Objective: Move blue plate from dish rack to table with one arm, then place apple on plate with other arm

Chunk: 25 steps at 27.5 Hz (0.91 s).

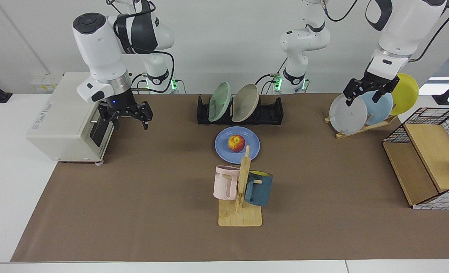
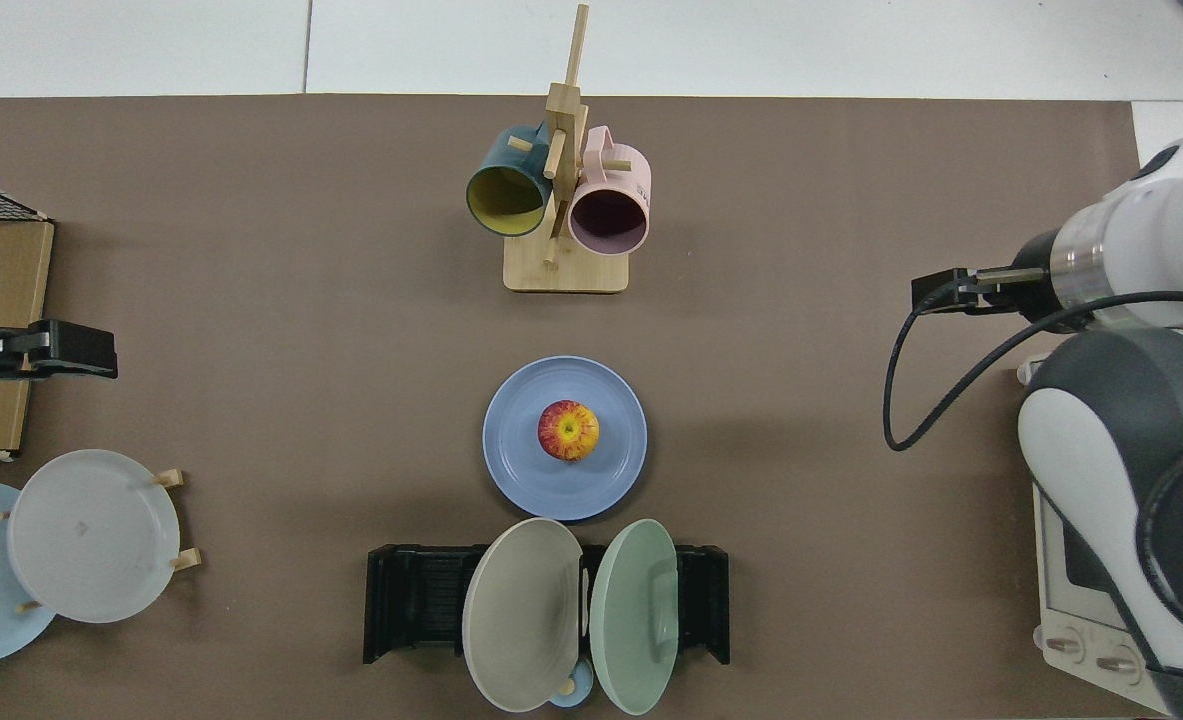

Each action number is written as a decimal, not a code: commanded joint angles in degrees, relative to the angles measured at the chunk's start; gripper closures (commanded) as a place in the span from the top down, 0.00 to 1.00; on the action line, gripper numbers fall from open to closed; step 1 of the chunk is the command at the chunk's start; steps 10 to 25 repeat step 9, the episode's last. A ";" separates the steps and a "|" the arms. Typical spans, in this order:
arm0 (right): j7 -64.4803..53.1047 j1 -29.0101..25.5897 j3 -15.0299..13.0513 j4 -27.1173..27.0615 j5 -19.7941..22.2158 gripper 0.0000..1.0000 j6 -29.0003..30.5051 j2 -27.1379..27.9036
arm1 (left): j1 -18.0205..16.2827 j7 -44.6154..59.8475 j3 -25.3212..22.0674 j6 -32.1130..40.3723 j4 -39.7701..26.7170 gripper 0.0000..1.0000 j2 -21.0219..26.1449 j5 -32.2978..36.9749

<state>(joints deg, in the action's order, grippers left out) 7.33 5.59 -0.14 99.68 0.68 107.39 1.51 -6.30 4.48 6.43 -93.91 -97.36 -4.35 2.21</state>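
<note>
The blue plate [image 1: 223,150] [image 2: 517,445] lies flat on the brown mat of the table [image 1: 152,197], just in front of the black dish rack [image 1: 270,113] [image 2: 413,602]. The red and yellow apple [image 1: 236,143] [image 2: 568,430] sits in the plate's middle, with nothing touching it. My right gripper [image 1: 126,117] hangs open and holds nothing, far off toward the view's left in front of the toaster oven. My left gripper [image 1: 364,96] waits open above the wooden plate stand. In the top view both grippers show, one at each side.
The rack holds a pale green plate [image 1: 219,96] and a beige plate [image 1: 244,98]. A toaster oven [image 1: 68,117], a mug tree with two mugs [image 1: 241,189], a wooden stand with three plates [image 1: 348,113] and a wire shelf [image 1: 425,167] stand around.
</note>
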 commanded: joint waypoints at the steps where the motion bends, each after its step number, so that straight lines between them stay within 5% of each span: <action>1: -0.92 -1.46 1.11 1.22 -2.17 1.00 -0.51 -1.07 | -0.02 -1.05 -0.28 0.13 -1.96 1.00 -1.53 -0.63; 25: 1.01 -1.90 1.02 1.39 -3.40 1.00 -0.78 -1.07 | -0.11 -1.05 -0.37 -0.23 -1.87 1.00 -1.36 -0.28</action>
